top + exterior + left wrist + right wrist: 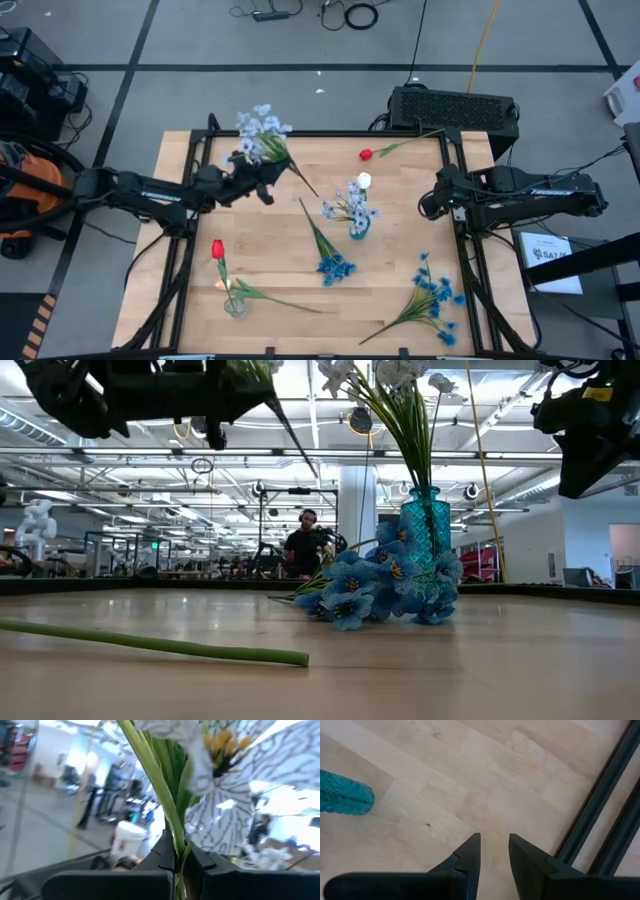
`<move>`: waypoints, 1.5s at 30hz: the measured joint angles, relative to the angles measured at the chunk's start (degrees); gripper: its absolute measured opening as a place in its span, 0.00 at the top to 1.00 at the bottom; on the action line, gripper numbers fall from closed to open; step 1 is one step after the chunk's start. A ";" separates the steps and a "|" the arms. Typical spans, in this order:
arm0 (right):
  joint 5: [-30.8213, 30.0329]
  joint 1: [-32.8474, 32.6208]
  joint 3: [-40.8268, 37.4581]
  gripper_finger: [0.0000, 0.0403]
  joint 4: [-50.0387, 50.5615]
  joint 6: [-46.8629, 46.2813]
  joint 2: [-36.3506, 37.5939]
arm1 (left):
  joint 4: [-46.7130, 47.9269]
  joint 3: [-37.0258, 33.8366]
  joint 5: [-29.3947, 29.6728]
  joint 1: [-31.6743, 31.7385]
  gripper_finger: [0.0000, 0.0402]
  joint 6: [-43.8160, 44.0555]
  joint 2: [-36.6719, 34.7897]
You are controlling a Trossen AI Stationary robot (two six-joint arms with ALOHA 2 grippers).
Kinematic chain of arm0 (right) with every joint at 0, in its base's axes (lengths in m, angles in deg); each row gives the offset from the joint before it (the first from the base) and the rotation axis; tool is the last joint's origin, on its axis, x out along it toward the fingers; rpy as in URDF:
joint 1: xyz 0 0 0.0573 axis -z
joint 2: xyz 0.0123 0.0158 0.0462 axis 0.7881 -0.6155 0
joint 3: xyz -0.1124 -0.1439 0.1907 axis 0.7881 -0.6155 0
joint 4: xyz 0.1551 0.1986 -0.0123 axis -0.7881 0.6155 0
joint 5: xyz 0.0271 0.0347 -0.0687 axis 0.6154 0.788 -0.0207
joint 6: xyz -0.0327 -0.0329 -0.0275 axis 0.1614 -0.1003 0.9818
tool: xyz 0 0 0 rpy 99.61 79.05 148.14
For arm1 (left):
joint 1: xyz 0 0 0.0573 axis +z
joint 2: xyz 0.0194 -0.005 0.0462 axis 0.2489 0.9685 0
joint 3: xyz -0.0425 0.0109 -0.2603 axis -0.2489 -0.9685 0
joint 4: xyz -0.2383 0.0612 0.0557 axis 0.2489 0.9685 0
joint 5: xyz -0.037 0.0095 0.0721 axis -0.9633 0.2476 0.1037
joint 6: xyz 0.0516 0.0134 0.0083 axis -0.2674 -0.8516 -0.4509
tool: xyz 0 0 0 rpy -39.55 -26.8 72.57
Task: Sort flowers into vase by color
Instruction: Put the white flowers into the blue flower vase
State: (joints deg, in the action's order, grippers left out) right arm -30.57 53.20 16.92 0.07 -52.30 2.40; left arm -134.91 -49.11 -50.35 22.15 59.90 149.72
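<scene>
Left wrist view shows the left hand pinching the green stem of a pale grey-blue spray, held above the tabletop's far left part. Nearby, the teal vase holds pale sprays. Right hand, fingers slightly spread, hovers empty over the right edge.

Looking down on pale wooden table boards. Showing two dark fingers of the right gripper, standing a little apart with bare wood in the gap, nothing between them. Hovering over the tabletop near its edge, beside a dark metal frame running slantwise along that side. Catching part of a teal glass vase well apart from the fingers, at the far side of the picture, its ribbed surface cut off by the border.
</scene>
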 joint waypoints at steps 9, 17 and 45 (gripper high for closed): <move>-4.49 0.00 0.00 0.77 -3.90 0.50 -0.02 | -8.01 4.00 1.86 -4.95 0.97 -6.98 12.93; -4.37 0.00 0.00 0.77 -5.14 0.47 -0.11 | -23.23 8.71 -2.08 -5.60 0.97 -8.85 26.06; -4.27 0.00 0.00 0.77 -6.21 0.46 -0.13 | -6.71 23.41 -9.58 -7.13 0.97 -7.87 31.82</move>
State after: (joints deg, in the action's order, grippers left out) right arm -34.83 53.20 16.92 -6.14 -51.84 2.27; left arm -141.62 -25.69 -59.93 15.01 52.03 181.54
